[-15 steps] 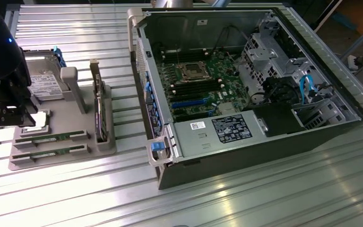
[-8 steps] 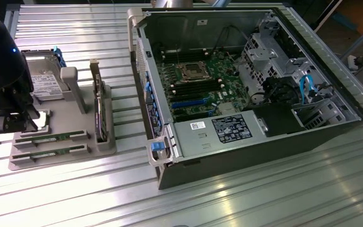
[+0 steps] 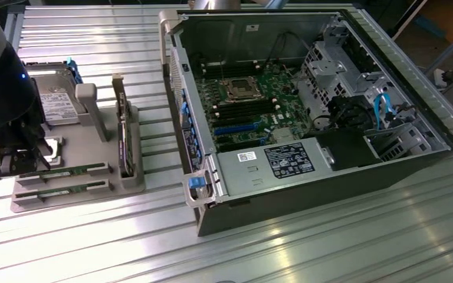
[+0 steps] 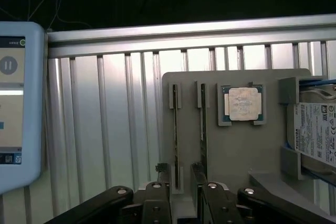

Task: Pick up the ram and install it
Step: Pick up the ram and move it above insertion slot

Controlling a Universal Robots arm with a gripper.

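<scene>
Your gripper (image 4: 178, 171) hangs over the grey holder (image 4: 236, 150), at the holder's end on the exterior view's left. The jaws are spread, with fingers (image 4: 198, 174) either side of the ram (image 4: 176, 129) and a gap showing, so nothing's pinched. That ram stands on edge in the holder's outermost slot. Its twin (image 4: 203, 119) is in the next slot in, then come the CPU (image 4: 242, 103) and the hard drive (image 4: 317, 135). Beside the holder, toward the exterior view's right, the opened PC case (image 3: 305, 88) lies on the slatted metal table (image 3: 289, 247).
</scene>
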